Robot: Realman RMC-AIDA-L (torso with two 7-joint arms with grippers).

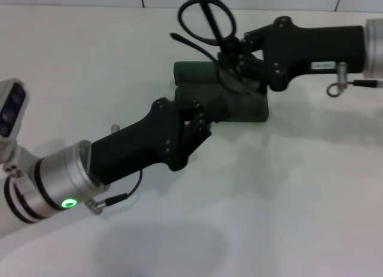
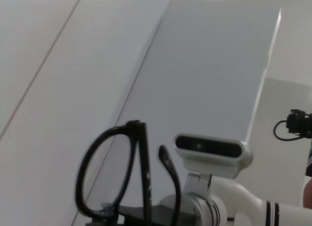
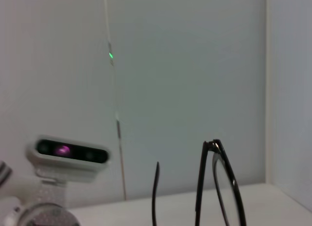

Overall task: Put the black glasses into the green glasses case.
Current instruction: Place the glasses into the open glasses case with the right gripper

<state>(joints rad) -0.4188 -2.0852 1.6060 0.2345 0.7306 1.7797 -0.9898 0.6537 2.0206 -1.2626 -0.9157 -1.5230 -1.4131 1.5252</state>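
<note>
The green glasses case (image 1: pixel 250 111) lies open in the middle of the white table, its lid (image 1: pixel 192 71) toward the back. My left gripper (image 1: pixel 207 113) reaches in from the lower left and is shut on a small dark thing, well above the case. My right gripper (image 1: pixel 234 63) comes in from the right and is shut on the black glasses (image 1: pixel 205 21). It holds them upright above the case, lenses raised and temple arms hanging toward the case. The glasses also show in the left wrist view (image 2: pixel 142 172) and in the right wrist view (image 3: pixel 215 187).
The white table (image 1: pixel 287 199) spreads around the case. A tiled wall edge runs along the back. The right arm's wrist camera (image 2: pixel 209 149) shows in the left wrist view, and the left arm's wrist camera (image 3: pixel 71 154) in the right wrist view.
</note>
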